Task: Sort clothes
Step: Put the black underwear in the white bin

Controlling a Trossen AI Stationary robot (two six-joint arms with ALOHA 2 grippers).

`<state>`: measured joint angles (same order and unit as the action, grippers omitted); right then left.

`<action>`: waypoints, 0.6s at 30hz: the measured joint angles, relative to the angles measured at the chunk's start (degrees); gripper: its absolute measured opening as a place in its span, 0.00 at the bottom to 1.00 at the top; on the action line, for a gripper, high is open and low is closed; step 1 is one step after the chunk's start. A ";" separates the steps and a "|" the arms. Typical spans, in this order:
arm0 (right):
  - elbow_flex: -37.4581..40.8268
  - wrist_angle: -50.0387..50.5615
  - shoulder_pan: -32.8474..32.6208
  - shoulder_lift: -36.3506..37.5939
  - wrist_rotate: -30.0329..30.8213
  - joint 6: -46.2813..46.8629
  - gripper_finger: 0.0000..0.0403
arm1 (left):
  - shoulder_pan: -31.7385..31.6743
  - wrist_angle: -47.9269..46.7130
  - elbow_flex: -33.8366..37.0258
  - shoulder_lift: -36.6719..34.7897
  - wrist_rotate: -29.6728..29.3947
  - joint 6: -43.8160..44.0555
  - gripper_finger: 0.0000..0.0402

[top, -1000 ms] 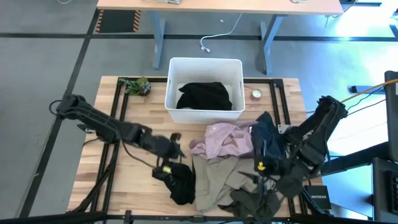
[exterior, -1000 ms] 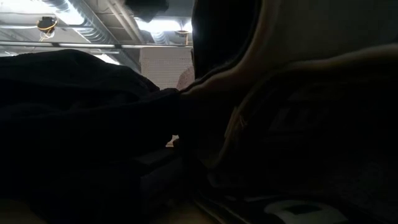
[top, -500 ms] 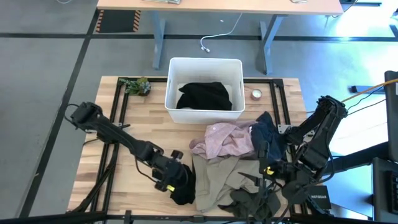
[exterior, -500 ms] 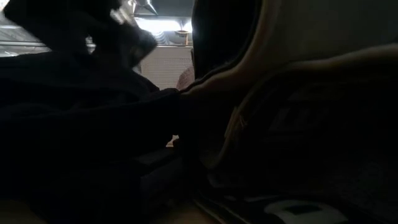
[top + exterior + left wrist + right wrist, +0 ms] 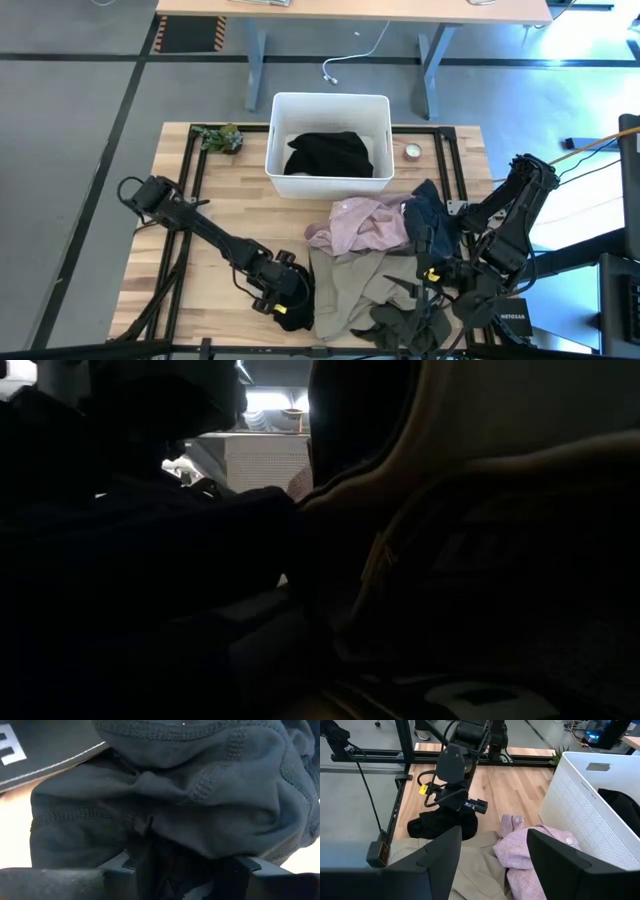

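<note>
Two arms at the desk [image 5: 200, 210]. Left jaws [image 5: 285, 300] are down on the black garment [image 5: 296, 295] near the desk's front edge, left of centre; the left wrist view shows dark fabric bunched between the two fingers [image 5: 240, 870], and they're still closing on it. From the right wrist view that garment sits crumpled on the wood w/ the left gripper pressed into its top.

Right jaws [image 5: 425, 262] hang over the pile toward the front-right part of the desk, spread wide, holding nothing; the right wrist view shows both fingers well apart above the cloth.

Pile, approx centre to front-right: pink garment [image 5: 362, 224] just in front of the white bin [image 5: 330, 103], touching the navy garment [image 5: 432, 222] on its right. Beige khaki garment [image 5: 350, 282] lies in front of the pink one, its left edge touching the black piece. Dark olive garment [image 5: 405, 325] is at the front edge, partly on the khaki.

Bin stands at the desk's back edge, centre, w/ another black garment [image 5: 328, 155] inside. Green mottled lump [image 5: 220, 137] at the back-left corner. Low view is almost wholly blocked by dark cloth; nothing more readable there.
</note>
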<state>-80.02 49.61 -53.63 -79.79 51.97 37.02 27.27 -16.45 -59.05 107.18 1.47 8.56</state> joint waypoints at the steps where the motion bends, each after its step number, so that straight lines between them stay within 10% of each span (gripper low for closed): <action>1: -0.01 0.05 0.00 -0.02 0.08 -0.01 0.60 | -0.15 -0.06 0.04 -0.07 0.24 0.50 0.37; 11: -0.01 0.27 0.00 -0.04 1.55 -0.26 0.60 | -0.28 -0.71 0.14 -0.53 -0.35 1.92 0.04; 18: -0.01 0.26 0.00 -0.04 1.59 -1.34 0.60 | -0.57 -4.36 -1.11 -4.77 -1.16 0.93 0.03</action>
<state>-80.03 49.87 -53.63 -79.83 53.56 35.68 26.70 -20.80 -60.15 102.40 0.31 9.48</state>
